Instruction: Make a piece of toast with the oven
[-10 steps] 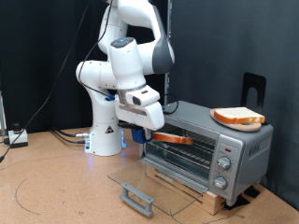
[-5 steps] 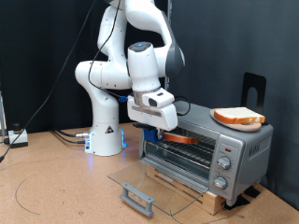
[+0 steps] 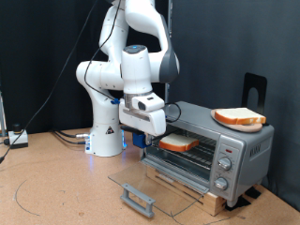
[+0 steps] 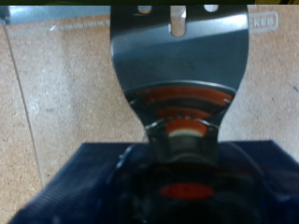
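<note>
The silver oven (image 3: 230, 141) stands at the exterior view's right with its glass door (image 3: 159, 180) folded down flat, grey bar handle (image 3: 138, 199) towards the front. A piece of toast (image 3: 178, 143) with a pale face and orange-brown crust lies on the wire rack inside the oven's mouth. My gripper (image 3: 156, 125) hangs just left of the opening, above the slice's left end, and its fingers hold a metal spatula. A second, near-identical slice (image 3: 238, 117) lies on the oven's roof. The wrist view is blurred: a silver metal piece (image 4: 177, 65) with orange-red reflections over the wooden table.
The arm's white base (image 3: 106, 139) stands on the wooden table left of the oven, with cables (image 3: 66, 137) trailing left. A black stand (image 3: 255, 89) rises behind the oven. Two knobs (image 3: 223, 167) sit on the oven's right front.
The gripper carried the slice right into the oven's mouth, left it on the rack, and has drawn back to the left and slightly down.
</note>
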